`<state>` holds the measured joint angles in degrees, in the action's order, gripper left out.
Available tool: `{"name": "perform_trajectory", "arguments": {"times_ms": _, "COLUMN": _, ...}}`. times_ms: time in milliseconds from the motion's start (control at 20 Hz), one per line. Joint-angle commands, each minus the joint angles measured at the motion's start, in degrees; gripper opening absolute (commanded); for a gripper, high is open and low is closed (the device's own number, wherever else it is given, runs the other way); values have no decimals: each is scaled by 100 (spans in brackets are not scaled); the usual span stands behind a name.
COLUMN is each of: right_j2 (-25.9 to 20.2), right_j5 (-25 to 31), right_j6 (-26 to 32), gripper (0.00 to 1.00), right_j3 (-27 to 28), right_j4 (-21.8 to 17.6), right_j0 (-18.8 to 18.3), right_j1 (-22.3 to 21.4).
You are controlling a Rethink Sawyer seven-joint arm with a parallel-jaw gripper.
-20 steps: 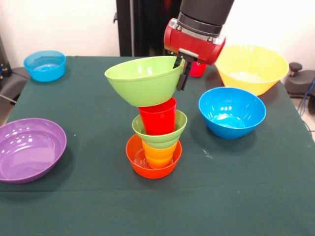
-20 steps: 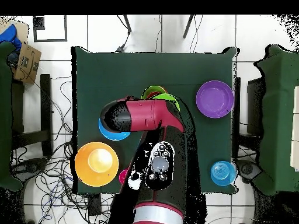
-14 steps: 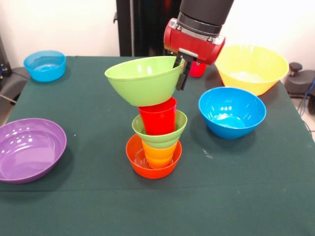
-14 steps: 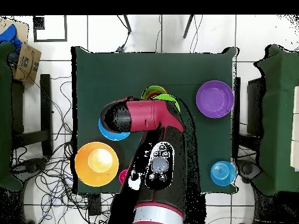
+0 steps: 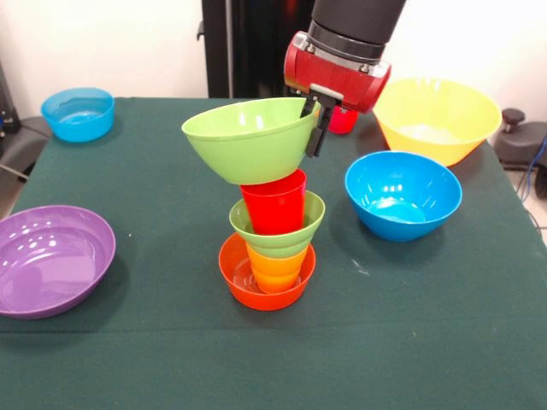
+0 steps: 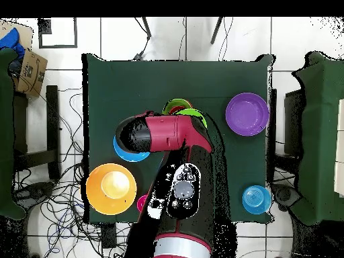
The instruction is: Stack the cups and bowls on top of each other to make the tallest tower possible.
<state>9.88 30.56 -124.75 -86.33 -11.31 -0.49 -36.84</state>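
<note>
A wide purple bowl is seen at the left of the front view, low down by the table's edge. Farther back on that side, a small blue bowl is set near the corner of the green table.

In the middle, the tower is found. At the bottom, a small orange bowl is placed on the cloth. A yellow-orange cup is set inside it. A small green bowl is placed on that cup, and a red cup is stood in the green bowl.

Over the red cup, a big green bowl is held. It is tipped a little, with its right side higher. Its bottom is touching the top of the red cup, or is just above it; which one cannot be told.

The right rim of the big green bowl is pinched by the gripper. One dark finger is seen outside the rim. The red and black arm is seen coming down from above.

To the right, a bigger blue bowl is set, well apart from the tower. Behind it, a large yellow bowl is placed near the far corner. A bit of something red is seen behind the gripper; what it is cannot be told.

In the overhead view, most of the tower is hidden by the arm.
</note>
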Motion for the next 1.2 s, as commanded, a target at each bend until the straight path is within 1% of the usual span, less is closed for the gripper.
{"name": "perform_trajectory", "arguments": {"times_ms": 50, "right_j2": -332, "right_j5": 797, "right_j6": -290, "gripper": 0, "right_j3": 135, "right_j4": 46, "right_j0": 133, "right_j1": 416}}
{"name": "perform_trajectory", "arguments": {"times_ms": 450, "right_j2": -425, "right_j5": 956, "right_j6": -321, "gripper": 0, "right_j3": 281, "right_j4": 157, "right_j0": 122, "right_j1": 407}}
{"name": "perform_trajectory", "arguments": {"times_ms": 750, "right_j2": -435, "right_j5": 1337, "right_j6": -305, "gripper": 0, "right_j3": 593, "right_j4": 216, "right_j0": 158, "right_j1": 464}}
{"name": "perform_trajectory", "arguments": {"times_ms": 900, "right_j2": -466, "right_j5": 1487, "right_j6": -270, "gripper": 0, "right_j3": 737, "right_j4": 249, "right_j0": 121, "right_j1": 479}}
{"name": "perform_trajectory", "arguments": {"times_ms": 1050, "right_j2": -491, "right_j5": 1555, "right_j6": -297, "gripper": 0, "right_j3": 857, "right_j4": 281, "right_j0": 135, "right_j1": 510}}
{"name": "perform_trajectory", "arguments": {"times_ms": 1200, "right_j2": -497, "right_j5": 1445, "right_j6": -366, "gripper": 0, "right_j3": 871, "right_j4": 318, "right_j0": 162, "right_j1": 519}}
